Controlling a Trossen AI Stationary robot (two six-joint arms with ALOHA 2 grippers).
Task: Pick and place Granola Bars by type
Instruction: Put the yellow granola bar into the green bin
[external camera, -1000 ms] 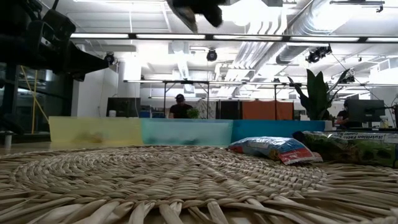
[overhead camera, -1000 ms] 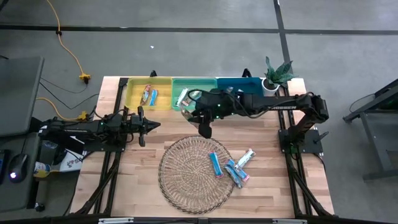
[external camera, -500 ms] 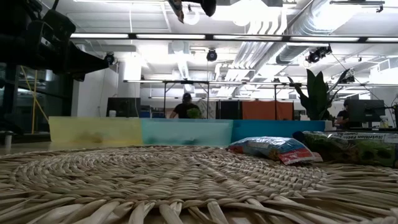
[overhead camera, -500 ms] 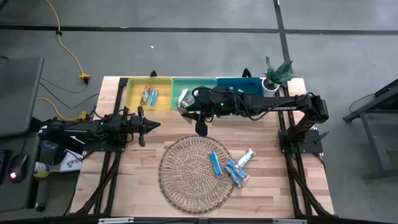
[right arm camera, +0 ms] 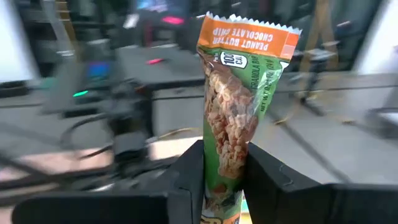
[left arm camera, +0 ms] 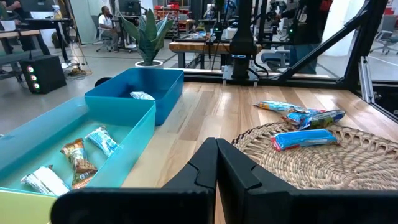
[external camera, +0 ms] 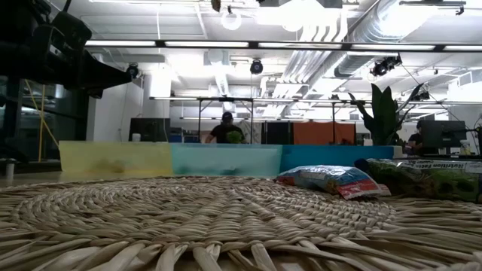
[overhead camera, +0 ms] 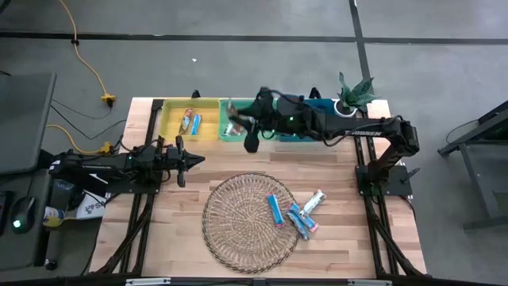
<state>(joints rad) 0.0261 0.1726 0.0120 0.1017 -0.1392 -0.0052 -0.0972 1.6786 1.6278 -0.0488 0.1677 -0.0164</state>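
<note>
My right gripper (overhead camera: 240, 125) hangs high over the green bin (overhead camera: 248, 133) at the table's far side, shut on an orange-and-green granola bar (right arm camera: 233, 112). Four more wrapped bars, mostly blue (overhead camera: 275, 210), lie flat on the round wicker mat (overhead camera: 238, 226). Other bars lie in the yellow bin (overhead camera: 190, 121), the green bin and the blue bin (left arm camera: 142, 95). My left gripper (left arm camera: 216, 163) waits shut and level at the table's left side, touching nothing. My right gripper pinches the bar's two long sides (right arm camera: 214, 168) between its two fingers (right arm camera: 189, 180), on the bar's lower half. The fingers lie about level and cross the bar. The bar stands upright with its orange crimped end (right arm camera: 249, 31) on top, lifted clear above the bins.
The three bins stand in a row along the far edge, with a potted plant (overhead camera: 352, 97) at their right end. Bare wood lies between the mat and the bins (overhead camera: 238, 159). People stand in the room beyond the table (external camera: 227, 129).
My right gripper has risen and gone from the mat's far rim toward the table's far edge, over the green bin. It has tipped from slanting down to about level and stays shut on the bar, which now stands upright.
</note>
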